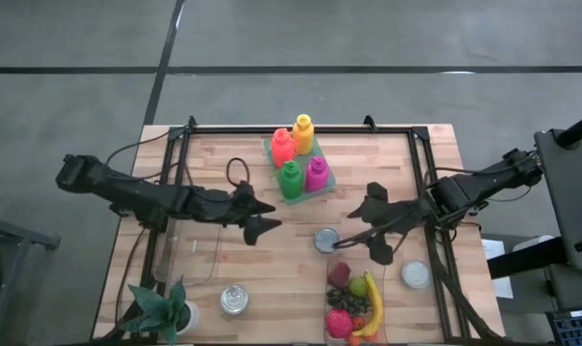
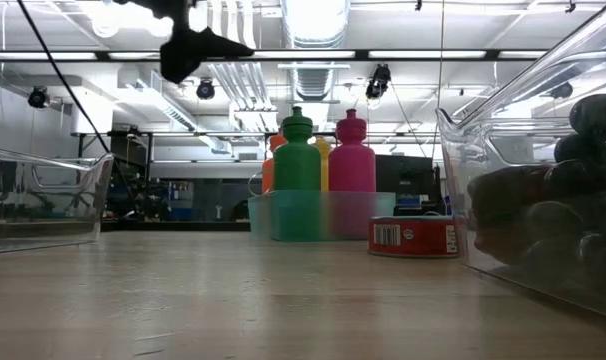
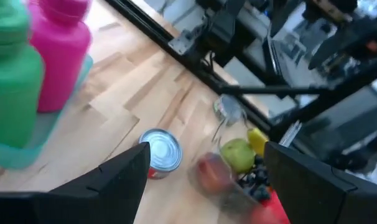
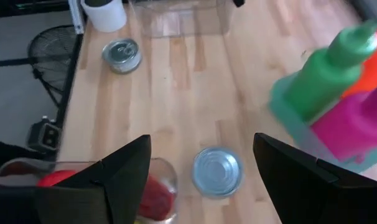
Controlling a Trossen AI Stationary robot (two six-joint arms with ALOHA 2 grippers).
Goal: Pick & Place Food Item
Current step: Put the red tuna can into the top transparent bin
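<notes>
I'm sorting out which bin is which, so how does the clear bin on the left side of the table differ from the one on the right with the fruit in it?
The left clear bin holds nothing visible; the right clear bin is full of fruit, with a banana along one side. The left bin sits beside a potted plant; the right bin sits just below a tin can. Both are transparent and rest on the wooden table.

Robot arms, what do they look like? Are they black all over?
Yes, almost. Both arms are dark, thin and jointed, with black cables looping beside them. The left pincer and the right pincer each end in two flat, pointed black fingers. No markings show.
</notes>
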